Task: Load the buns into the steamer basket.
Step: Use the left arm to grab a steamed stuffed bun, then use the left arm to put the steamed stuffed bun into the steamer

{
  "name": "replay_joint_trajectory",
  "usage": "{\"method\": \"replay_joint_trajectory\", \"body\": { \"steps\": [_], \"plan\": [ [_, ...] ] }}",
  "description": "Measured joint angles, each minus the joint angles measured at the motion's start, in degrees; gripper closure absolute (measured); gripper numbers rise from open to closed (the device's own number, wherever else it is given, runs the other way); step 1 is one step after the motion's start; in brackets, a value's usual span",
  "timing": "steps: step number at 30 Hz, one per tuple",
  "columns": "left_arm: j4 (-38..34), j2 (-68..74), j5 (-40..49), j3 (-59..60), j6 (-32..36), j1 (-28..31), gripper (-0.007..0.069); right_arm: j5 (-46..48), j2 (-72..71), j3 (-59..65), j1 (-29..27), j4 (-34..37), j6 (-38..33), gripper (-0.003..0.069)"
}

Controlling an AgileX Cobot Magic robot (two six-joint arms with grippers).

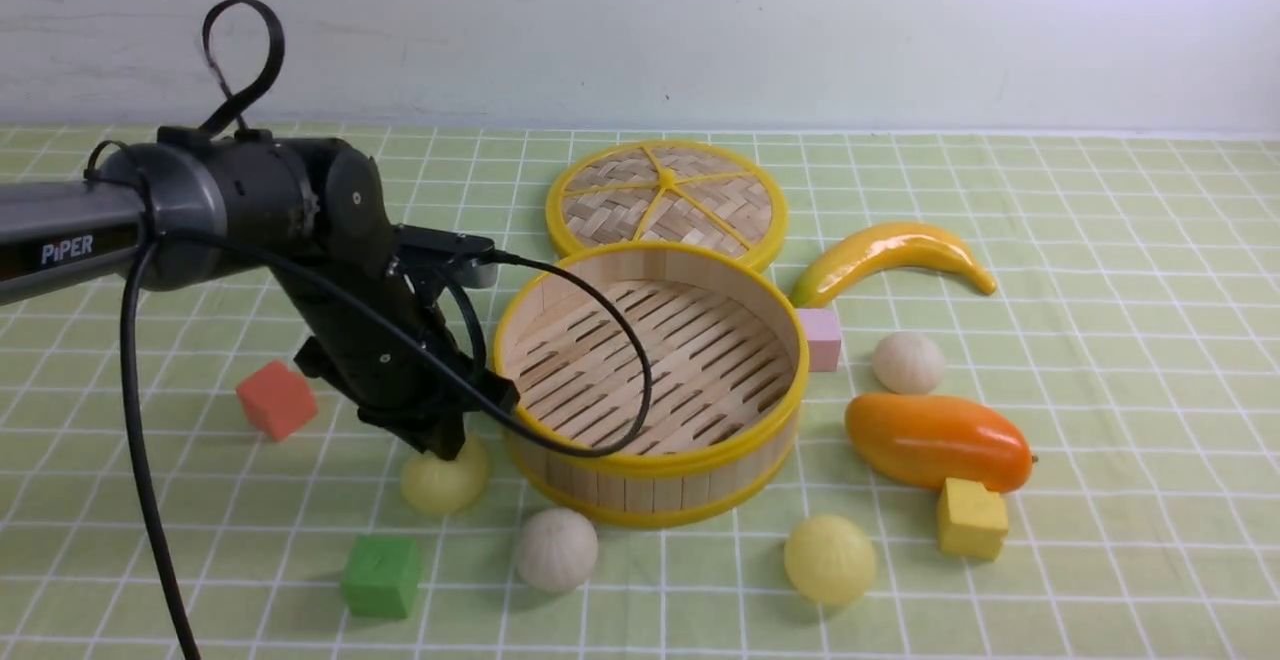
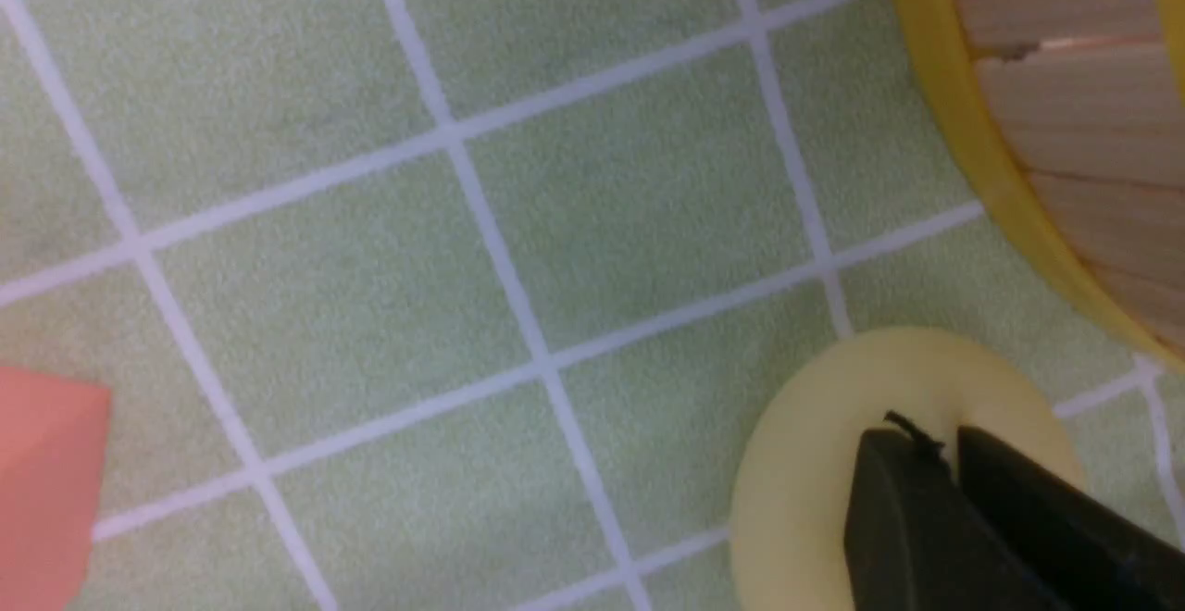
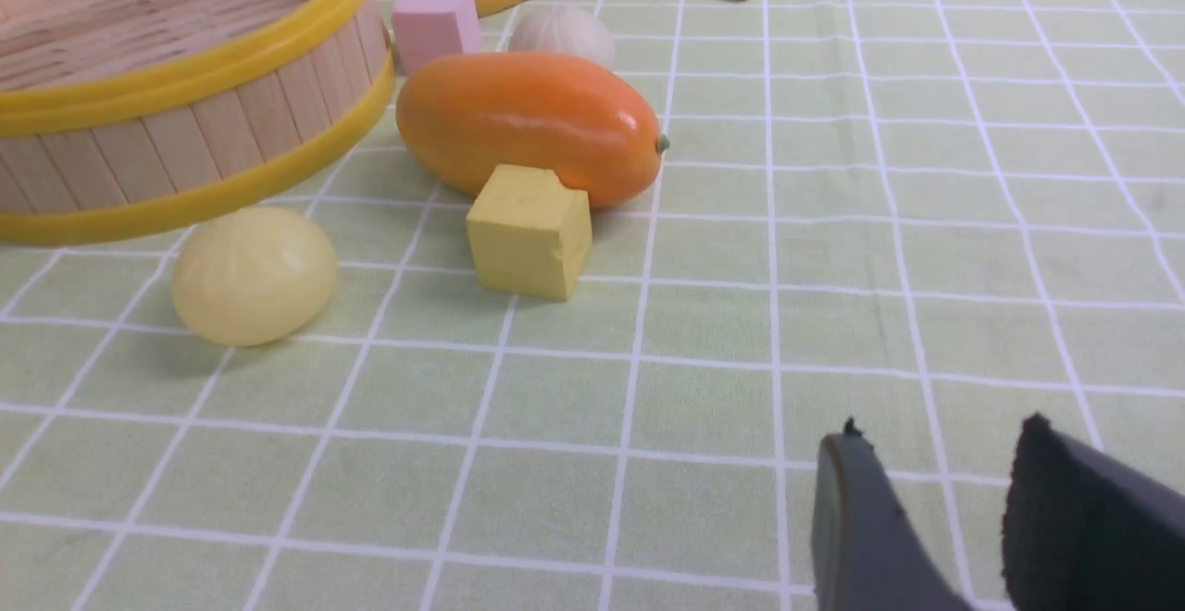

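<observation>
So far the steamer basket holds nothing, my left gripper pressed together over one of four buns.

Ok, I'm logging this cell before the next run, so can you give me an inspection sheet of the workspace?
Surface: green checked cloth, flat, no spills seen.
Job's things: steamer basket empty; all buns out on the cloth: left yellow bun, front white bun, front yellow bun, right white bun.
Clutter: woven lid, banana, mango, red cube, green cube, pink cube, yellow cube.
Hands: left hand shut, tips over the left yellow bun; right hand open, empty, over bare cloth.
Cables: black cable droops across the basket's opening.
Surroundings: pale wall; nothing else seen.
</observation>
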Motion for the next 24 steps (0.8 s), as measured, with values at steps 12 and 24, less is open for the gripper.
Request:
{"method": "replay_joint_trajectory", "body": {
  "steps": [12,24],
  "plan": [
    [-6.90,-13.05,1.87,-1.71,1.73,-3.06,0.0638,0.00,0.00,0.00,0.00,0.00,0.00,0.0418],
    [-3.52,3.83,-3.22,-15.12,-4.43,-6.08,0.0627,0.00,0.00,0.00,0.00,0.00,0.00,0.0418]
  ]
}}
